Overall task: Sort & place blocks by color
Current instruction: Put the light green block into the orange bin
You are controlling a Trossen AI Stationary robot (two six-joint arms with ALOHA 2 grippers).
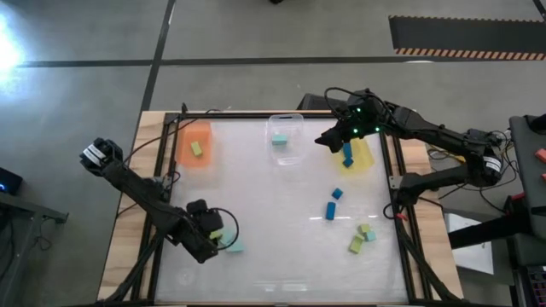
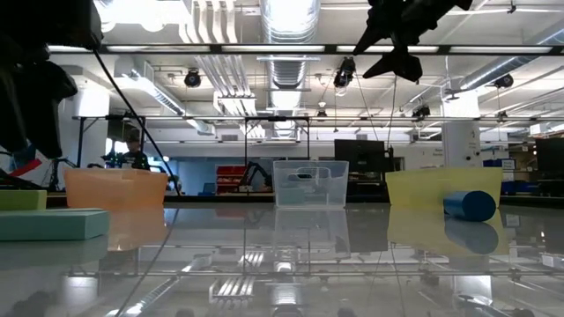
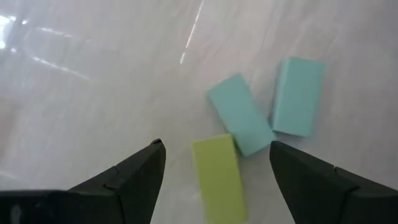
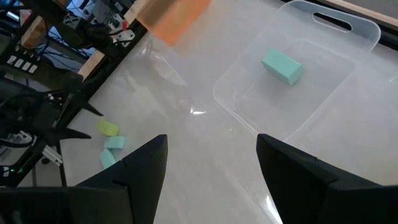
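My left gripper point(image 1: 215, 232) point(image 3: 216, 145) is open near the table's near-left corner. It hovers low over a yellow-green block point(image 3: 217, 177) that lies between its fingers without touching them. Two light teal blocks point(image 3: 239, 121) point(image 3: 297, 93) lie flat just beyond it. My right gripper point(image 1: 328, 139) point(image 4: 211, 142) is open and empty. It is raised above the table between the clear tray point(image 1: 294, 126) and the yellow tray point(image 1: 363, 162). The clear tray holds a teal block point(image 4: 282, 66). The yellow tray holds two blue blocks point(image 1: 347, 152). The orange tray point(image 1: 194, 135) holds a yellow-green block point(image 1: 196, 149).
Two blue blocks point(image 1: 337, 194) point(image 1: 329, 211) lie on the table right of centre. A small cluster of yellow-green and teal blocks point(image 1: 363, 237) lies near the right edge. The three trays stand along the far edge. The white table's middle point(image 1: 273, 213) is bare.
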